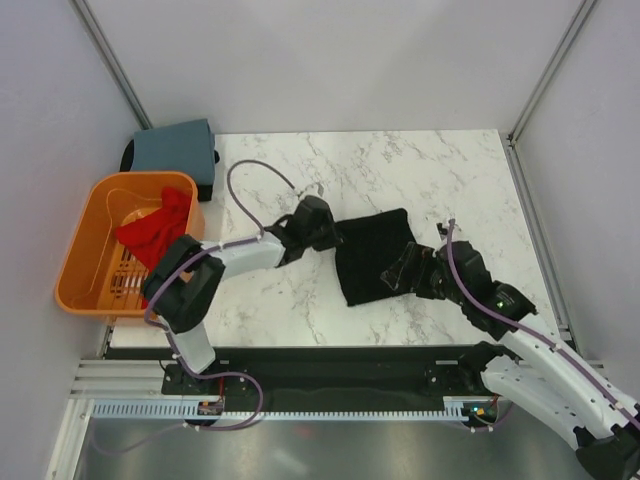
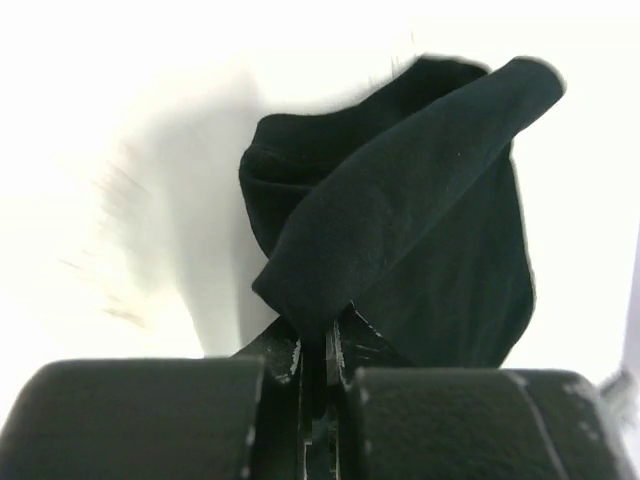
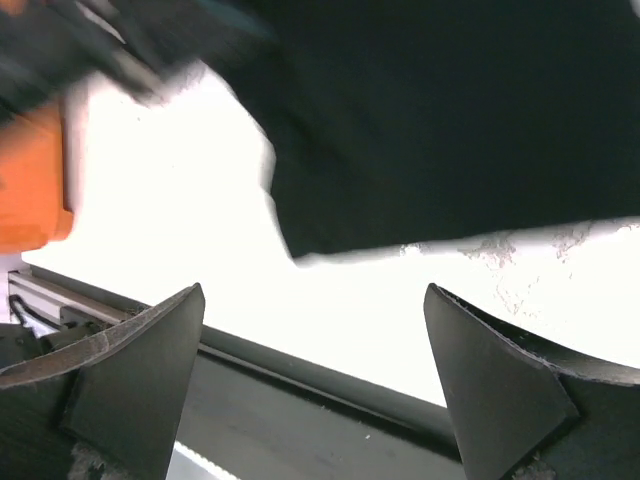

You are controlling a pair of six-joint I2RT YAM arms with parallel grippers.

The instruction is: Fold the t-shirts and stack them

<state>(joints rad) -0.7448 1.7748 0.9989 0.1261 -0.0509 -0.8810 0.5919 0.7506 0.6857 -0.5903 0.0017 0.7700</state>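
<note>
The large black cloth t-shirt [image 1: 375, 260] lies folded mid-table, squarish with no clear long axis, skewed to the white marble table's [image 1: 400, 170] edges. The left gripper [image 1: 328, 232] is clamped on its far-left corner fold. The right gripper [image 1: 418, 272] gapes wide over its near-right edge, holding nothing. The bright red t-shirt [image 1: 155, 230] drapes in the orange slotted plastic basket [image 1: 85, 260] beyond the left edge.

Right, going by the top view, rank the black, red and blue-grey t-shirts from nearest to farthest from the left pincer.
1. The black t-shirt: mid-table, pinched in the left pincer.
2. The red t-shirt, in the orange basket at left, and the blue-grey t-shirt, at the far-left corner: too close to call.
</note>
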